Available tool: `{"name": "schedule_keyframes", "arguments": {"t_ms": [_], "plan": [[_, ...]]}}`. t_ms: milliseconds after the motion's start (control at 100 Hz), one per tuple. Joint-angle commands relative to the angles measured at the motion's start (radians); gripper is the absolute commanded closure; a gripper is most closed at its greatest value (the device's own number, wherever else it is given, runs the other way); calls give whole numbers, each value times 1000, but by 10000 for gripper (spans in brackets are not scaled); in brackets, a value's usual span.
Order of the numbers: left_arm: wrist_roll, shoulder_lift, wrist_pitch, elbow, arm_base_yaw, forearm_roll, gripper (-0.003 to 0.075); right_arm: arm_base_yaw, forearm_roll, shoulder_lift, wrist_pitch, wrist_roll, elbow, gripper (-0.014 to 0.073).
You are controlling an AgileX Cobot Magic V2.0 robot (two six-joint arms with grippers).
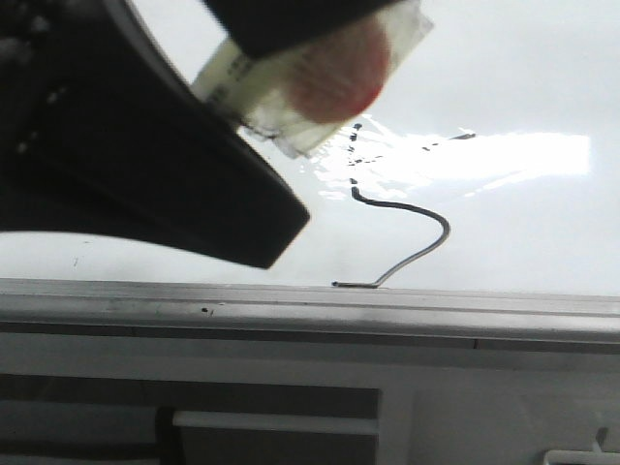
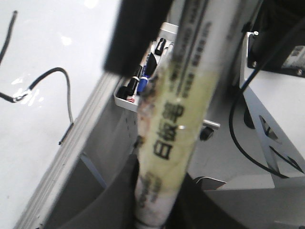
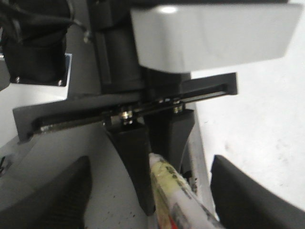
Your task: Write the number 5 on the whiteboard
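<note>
The whiteboard [image 1: 523, 232] carries a thin black number 5 [image 1: 407, 218] with an upright stroke, a rounded belly and a tail that ends at the grey frame [image 1: 291, 300]. It also shows in the left wrist view [image 2: 52, 74]. My left gripper [image 2: 159, 210] is shut on a taped white marker [image 2: 176, 124] with black characters. In the front view the marker [image 1: 310, 82] hangs up left of the 5, its tip hidden. My right gripper [image 3: 150, 162] is open, its fingers [image 3: 71, 191] wide on either side of the marker [image 3: 176, 200].
A large black arm part [image 1: 145, 145] covers the left of the board in the front view. A white tray with several spare markers [image 2: 140, 83] hangs below the board's frame. Black cables [image 2: 248, 143] and robot housing lie beyond it.
</note>
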Motion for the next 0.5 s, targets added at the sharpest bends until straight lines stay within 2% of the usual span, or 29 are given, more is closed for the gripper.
{"name": "schedule_keyframes", "arguments": {"t_ms": [0,110,200,280,390,490], "plan": [[-35,-10,-72,-34,4,-45,741,-39,33,-57,-109,0,-34,29],[-129,-10,-180,-18,4,-104,741,-120,33,-127,-142,0,-34,38],[-187,-6,-305,9,4,-170,741,-185,33,-175,-145,1,-34,119],[-187,8,-411,37,4,-218,741,-245,33,-216,-126,13,-34,309],[-189,37,-545,64,4,-331,741,-296,33,-256,-80,13,-32,651],[-189,84,-618,68,4,-367,741,-327,33,-272,-47,20,-24,657]]}}
